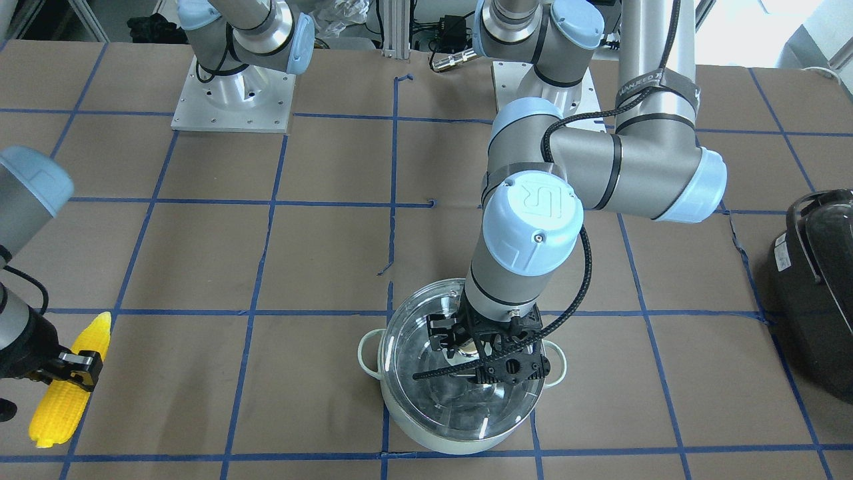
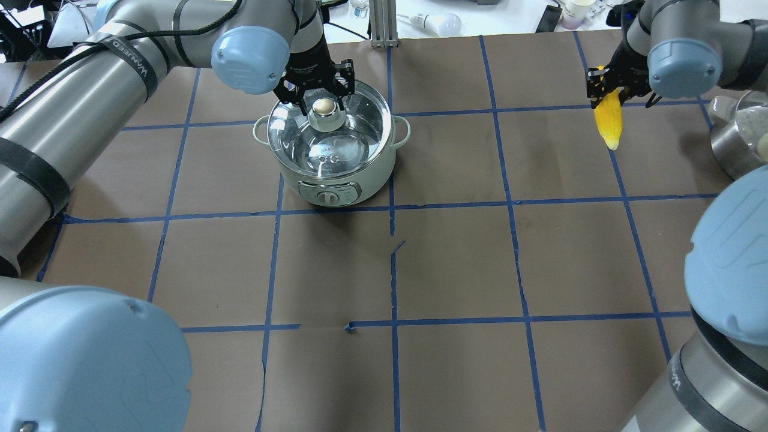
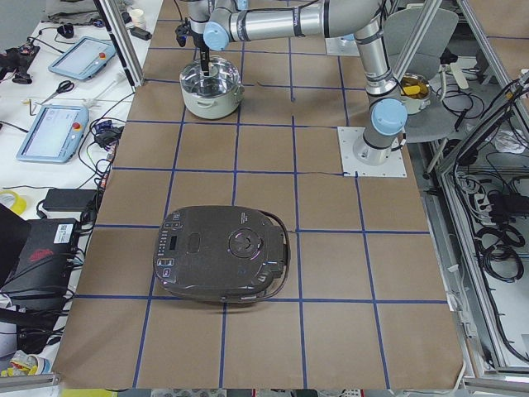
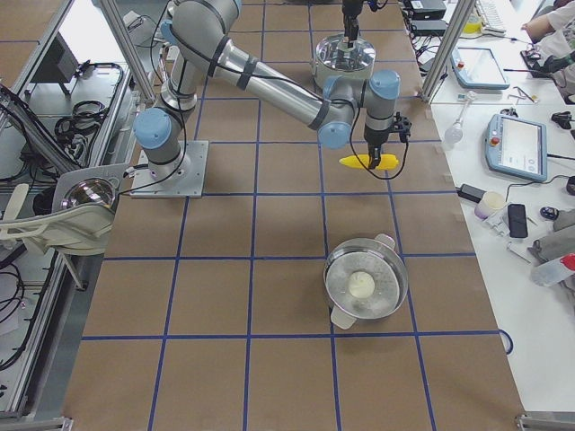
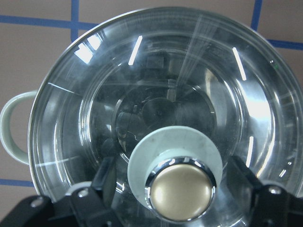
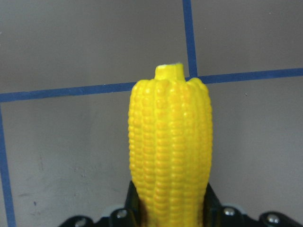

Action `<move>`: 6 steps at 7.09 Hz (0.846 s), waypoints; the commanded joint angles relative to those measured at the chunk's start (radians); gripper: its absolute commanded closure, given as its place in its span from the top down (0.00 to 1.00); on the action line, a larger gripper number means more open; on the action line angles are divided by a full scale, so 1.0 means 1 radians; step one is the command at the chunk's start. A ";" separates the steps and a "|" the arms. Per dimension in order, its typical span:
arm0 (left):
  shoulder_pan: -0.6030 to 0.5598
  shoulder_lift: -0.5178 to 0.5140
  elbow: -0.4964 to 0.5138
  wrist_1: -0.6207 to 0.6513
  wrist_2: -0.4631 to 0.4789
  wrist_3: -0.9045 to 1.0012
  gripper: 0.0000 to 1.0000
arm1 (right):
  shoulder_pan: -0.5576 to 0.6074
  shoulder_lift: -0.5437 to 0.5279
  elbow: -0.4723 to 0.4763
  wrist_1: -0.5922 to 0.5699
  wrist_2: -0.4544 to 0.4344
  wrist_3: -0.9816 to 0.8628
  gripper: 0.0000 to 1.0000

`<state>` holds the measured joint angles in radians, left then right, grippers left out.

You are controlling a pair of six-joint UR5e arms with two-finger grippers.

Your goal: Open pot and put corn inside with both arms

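Observation:
The pot (image 2: 336, 180), mint-white outside, stands near the table's middle with its glass lid (image 2: 360, 129) on. My left gripper (image 2: 318, 99) is open and straddles the gold knob (image 5: 181, 194). Its fingers (image 5: 105, 182) stand on either side with small gaps. The pot also shows in the front view (image 1: 460, 427). My right gripper (image 2: 607, 90) is shut around the middle of the yellow corn (image 2: 609, 123), low over the table at the far right. The corn's tip points away from the gripper in the right wrist view (image 6: 170, 142). It does not touch the table.
A large black glossy appliance (image 3: 223, 265) lies on the table towards the robot's left end (image 1: 820, 293). A second steel pot without a lid (image 4: 364, 287) (image 2: 738, 138) stands at the robot's right end. The arm bases (image 1: 233, 93) are at the robot's side.

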<state>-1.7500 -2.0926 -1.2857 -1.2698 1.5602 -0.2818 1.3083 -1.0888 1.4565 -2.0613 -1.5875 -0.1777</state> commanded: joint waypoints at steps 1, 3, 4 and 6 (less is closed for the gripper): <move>0.000 0.000 -0.001 0.004 0.004 0.000 0.00 | 0.091 -0.089 -0.036 0.136 -0.018 0.119 0.00; 0.001 0.038 0.023 0.004 0.027 0.007 0.00 | 0.170 -0.120 -0.039 0.170 -0.031 0.250 0.00; 0.010 0.052 0.054 -0.002 0.035 0.012 0.00 | 0.271 -0.120 -0.042 0.167 -0.028 0.367 0.00; 0.128 0.083 0.036 -0.067 0.070 0.071 0.00 | 0.380 -0.122 -0.065 0.167 -0.029 0.373 0.00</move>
<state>-1.6988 -2.0281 -1.2405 -1.2903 1.6074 -0.2563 1.6183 -1.2089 1.4025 -1.8930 -1.6182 0.1772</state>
